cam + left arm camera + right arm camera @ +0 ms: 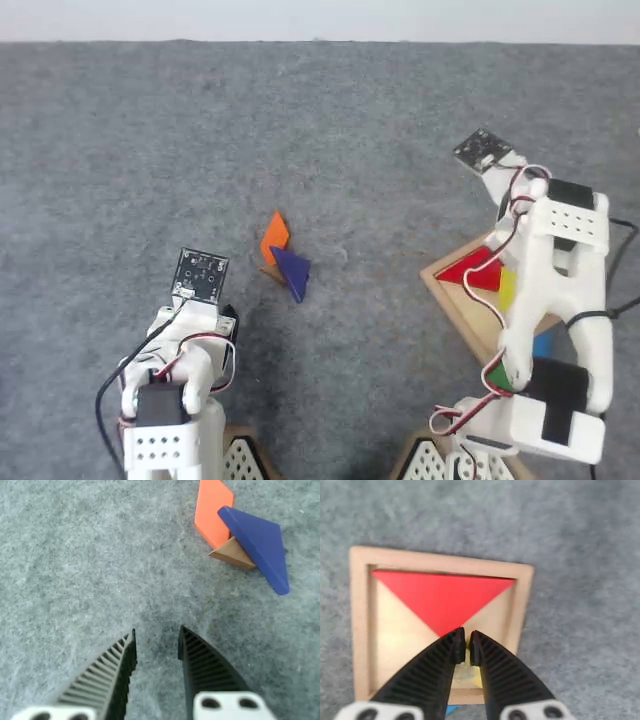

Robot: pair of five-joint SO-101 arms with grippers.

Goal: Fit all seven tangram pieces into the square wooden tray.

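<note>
The square wooden tray [440,557] lies at the right of the table, its rim [447,290] under my right arm. In it lie a red triangle [442,597] and a yellow piece [467,676]; a green piece [497,378] and a blue piece [541,345] lie just outside, by its near rim. My right gripper [467,636] hangs shut and empty over the tip of the red triangle. Mid-table, an orange parallelogram [210,510] lies flat. A dark blue triangle [257,545] rests tilted on a small brown triangle [232,555] beside it. My left gripper [156,632] is open and empty above bare carpet, short of that pile.
Grey carpet [300,130] covers the table, with open room at the far side and left. My left arm [185,380] stands at the near left, and my right arm [550,300] covers much of the tray. Both arm bases sit at the near edge.
</note>
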